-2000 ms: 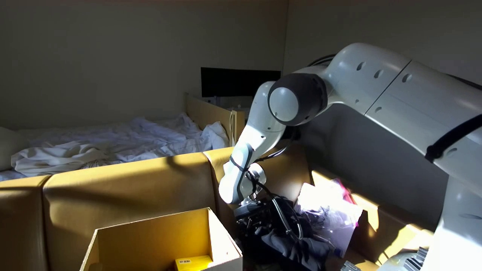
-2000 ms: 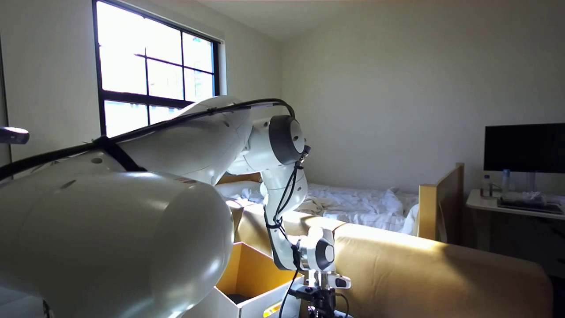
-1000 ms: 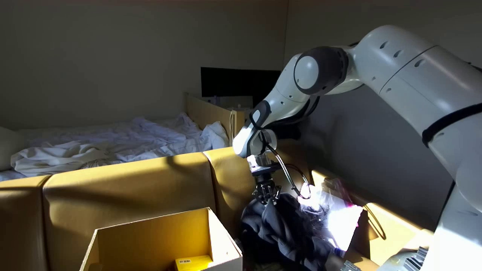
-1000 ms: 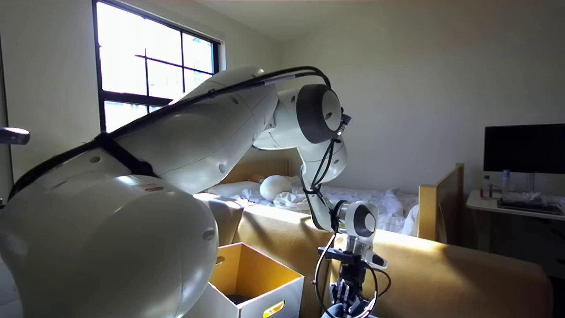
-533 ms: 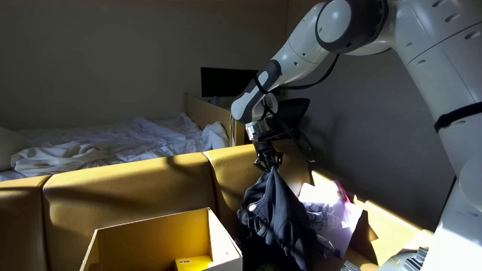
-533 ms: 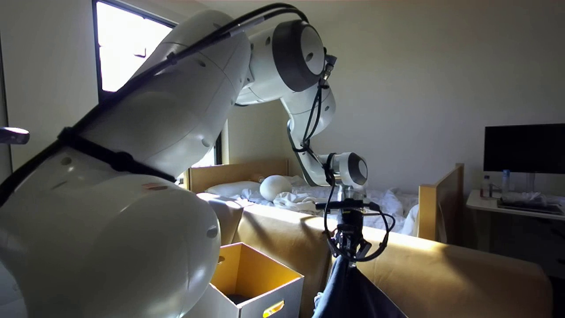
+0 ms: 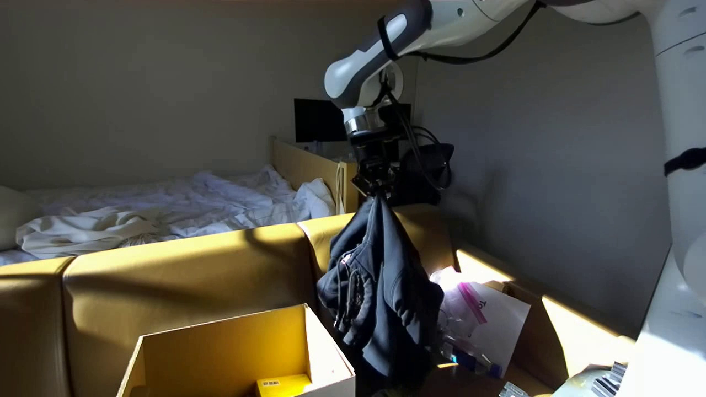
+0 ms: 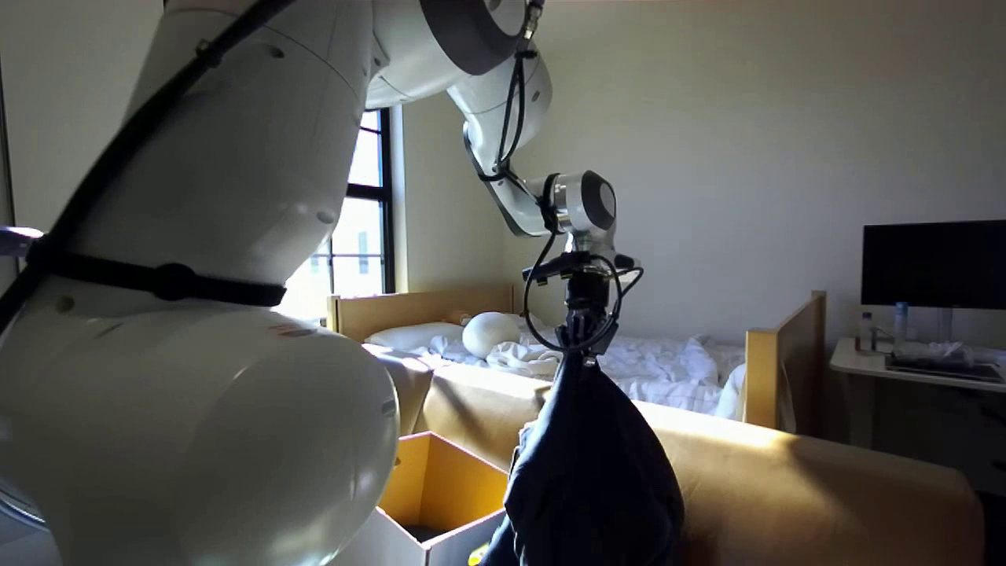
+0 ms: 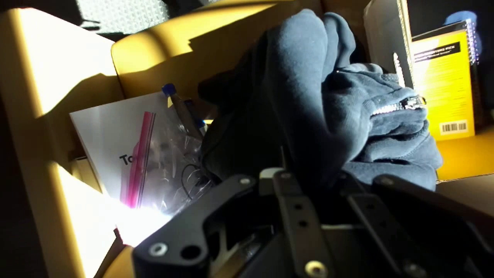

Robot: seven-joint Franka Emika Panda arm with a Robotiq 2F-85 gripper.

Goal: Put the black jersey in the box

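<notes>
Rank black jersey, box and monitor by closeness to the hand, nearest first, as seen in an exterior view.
1. Black jersey: gripped, hanging directly below the hand.
2. Box: lower picture-left, partly hidden by the jersey.
3. Monitor: far picture-right, beyond the couch.

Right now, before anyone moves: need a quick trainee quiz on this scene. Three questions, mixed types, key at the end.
1. Multiple choice. The jersey is: a) spread flat; b) rolled up; c) hanging gathered from the pincer.
2. Fill in. The barcoded item inside the box is ____ in colour.
3. True or false. The jersey lies in the box.

Key: 1 c; 2 yellow; 3 false, it hangs outside the box.
</notes>
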